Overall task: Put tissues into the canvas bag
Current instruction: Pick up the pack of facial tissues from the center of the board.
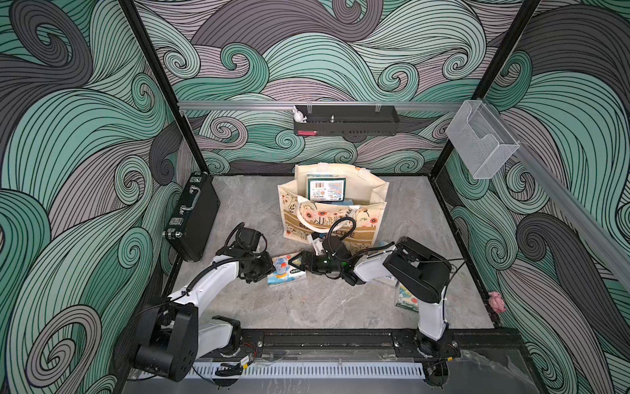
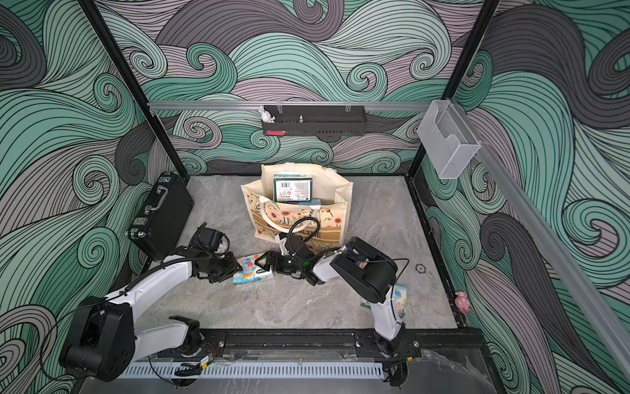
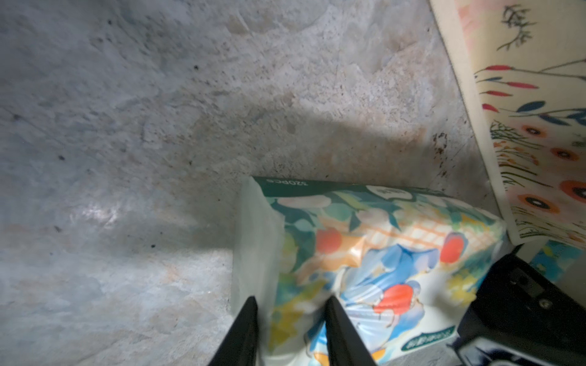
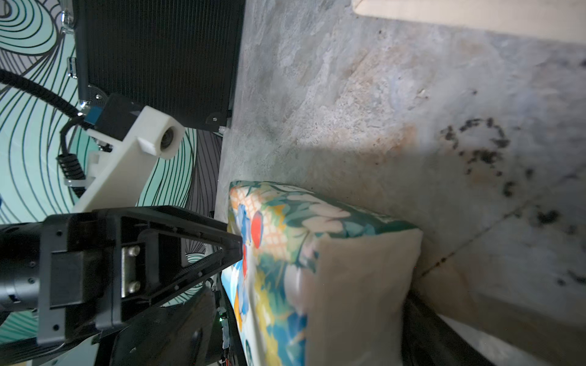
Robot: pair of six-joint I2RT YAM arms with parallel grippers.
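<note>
My left gripper (image 3: 290,301) has its two black fingers (image 3: 244,329) clamped on the end edge of the cartoon-printed pack (image 3: 380,269). One finger lies against the pale end face and the other on the printed top, with the wrapper bunched between them. The right gripper (image 1: 297,262) meets the same pack from its opposite end. In the right wrist view its jaws stand wide with the pack between them, and I cannot tell whether they actually press on it. In both top views the pack lies on the grey table (image 1: 306,307), just in front of the canvas bag (image 1: 371,218), off the bag's left front corner. Whether it touches the fabric I cannot make out. The bag stands upright with its mouth open. Inside it a dark green pack (image 1: 326,187) with a white label stands on end against the back wall, and a light blue pack (image 1: 342,203) shows just below it. Another printed pack (image 1: 407,300) lies further in front of the bag and off to its right, mostly hidden by the right arm. The black briefcase (image 1: 194,218) stands well to the bag's left, against the side wall.
</note>
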